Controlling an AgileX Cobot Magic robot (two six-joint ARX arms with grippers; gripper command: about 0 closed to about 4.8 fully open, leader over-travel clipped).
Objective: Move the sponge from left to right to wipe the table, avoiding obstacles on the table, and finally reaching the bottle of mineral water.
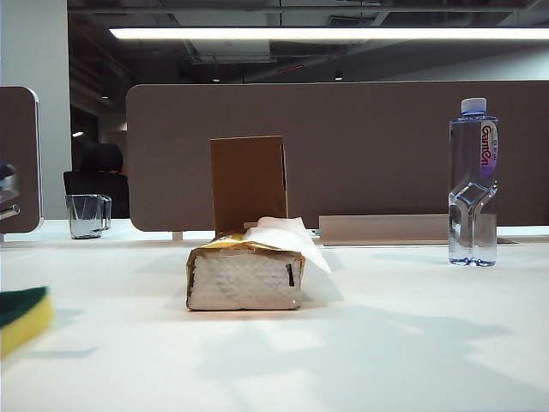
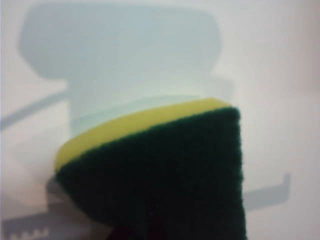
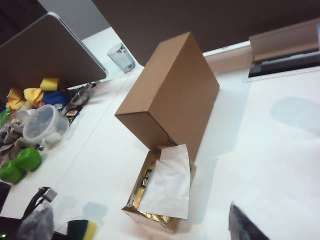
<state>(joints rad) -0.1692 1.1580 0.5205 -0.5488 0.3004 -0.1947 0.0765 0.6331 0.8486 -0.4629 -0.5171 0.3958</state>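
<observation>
Exterior: the sponge [image 1: 23, 318] sits at eight o'clock, tissue pack [image 1: 246, 275] and cardboard box [image 1: 249, 182] central, mineral water bottle [image 1: 473, 182] at three; wiping barely begun.
Left wrist: left gripper [image 2: 131, 235] clamps the sponge.
Right wrist: right gripper [image 3: 137, 225] spread wide, empty.

light: ceiling strip [image 1: 326, 33], bright | shadows: soft on table [image 1: 386, 343] | blur: left wrist sponge [image 2: 165, 170] defocused
</observation>
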